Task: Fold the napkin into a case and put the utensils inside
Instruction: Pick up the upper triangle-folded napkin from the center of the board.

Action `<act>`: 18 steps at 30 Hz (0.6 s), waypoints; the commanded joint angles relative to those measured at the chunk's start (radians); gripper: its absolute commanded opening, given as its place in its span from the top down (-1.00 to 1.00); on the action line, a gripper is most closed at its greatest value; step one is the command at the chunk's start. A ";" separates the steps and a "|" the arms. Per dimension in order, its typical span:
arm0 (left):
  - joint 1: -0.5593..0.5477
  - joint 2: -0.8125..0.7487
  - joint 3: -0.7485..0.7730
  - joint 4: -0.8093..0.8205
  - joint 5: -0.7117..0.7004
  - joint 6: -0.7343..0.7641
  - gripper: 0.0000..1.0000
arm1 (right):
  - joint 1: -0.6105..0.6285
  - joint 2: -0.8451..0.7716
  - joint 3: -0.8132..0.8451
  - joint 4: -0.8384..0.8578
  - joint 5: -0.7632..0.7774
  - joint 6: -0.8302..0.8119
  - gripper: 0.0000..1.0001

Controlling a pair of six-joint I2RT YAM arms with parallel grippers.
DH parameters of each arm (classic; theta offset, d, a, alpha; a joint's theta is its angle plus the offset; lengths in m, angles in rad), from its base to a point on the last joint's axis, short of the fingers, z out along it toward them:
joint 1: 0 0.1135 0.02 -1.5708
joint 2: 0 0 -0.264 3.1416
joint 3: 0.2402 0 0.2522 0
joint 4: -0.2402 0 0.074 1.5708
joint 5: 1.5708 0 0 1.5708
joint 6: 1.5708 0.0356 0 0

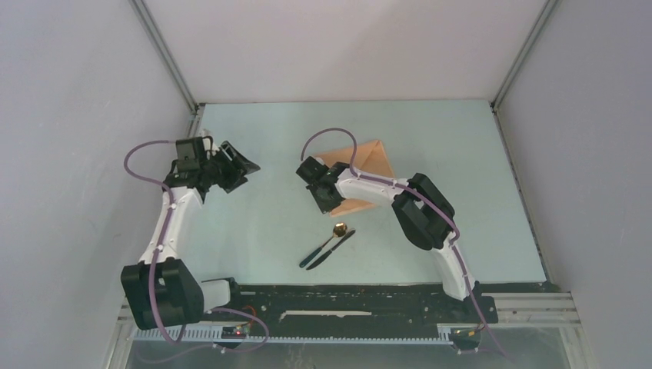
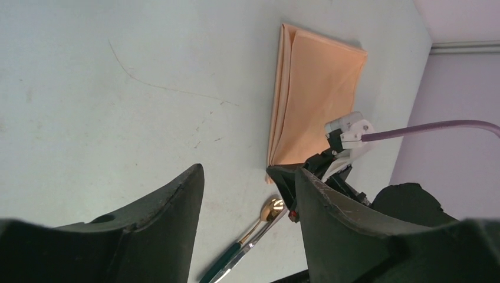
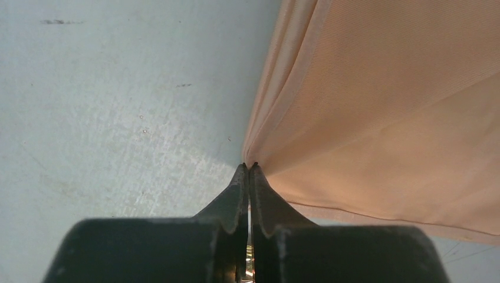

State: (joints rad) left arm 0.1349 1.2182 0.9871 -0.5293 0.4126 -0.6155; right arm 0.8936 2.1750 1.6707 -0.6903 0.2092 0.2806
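Nearest, a spoon [image 1: 339, 229] with a glossy gold bowl and a slim dark knife [image 1: 344, 239] lie side by side on the pale, scuffed bench [image 1: 254, 223]. Just beyond, the right pincer [image 3: 249, 168] is pressed shut on the near-left corner of the napkin [image 1: 369, 157], a thin peach cloth folded flat. At the far left, the left pincer [image 1: 244, 164] hangs wide and empty.

Pale mint tabletop [image 1: 254, 231], matte, scuffed; one long thin scratch [image 2: 177, 91] shows in left wrist view. Plain light-grey walls [image 1: 69, 92] on three sides, aluminium posts [image 1: 166, 54] at back corners. Black rail [image 1: 346, 300] along near edge. Soft, even light.
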 commanded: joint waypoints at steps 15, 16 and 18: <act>-0.221 0.292 -0.279 0.852 0.170 -0.601 -0.46 | -0.178 -0.254 -0.227 0.221 -0.502 -0.015 1.00; -0.238 0.320 -0.266 0.887 0.164 -0.616 -0.46 | -0.186 -0.260 -0.232 0.228 -0.522 -0.013 1.00; -0.263 0.378 -0.226 0.897 0.149 -0.631 -0.47 | -0.198 -0.265 -0.244 0.240 -0.554 -0.010 1.00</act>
State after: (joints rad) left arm -0.0845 1.5230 0.6895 0.1719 0.5644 -1.1324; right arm 0.7105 1.9678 1.4456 -0.5163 -0.2157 0.2672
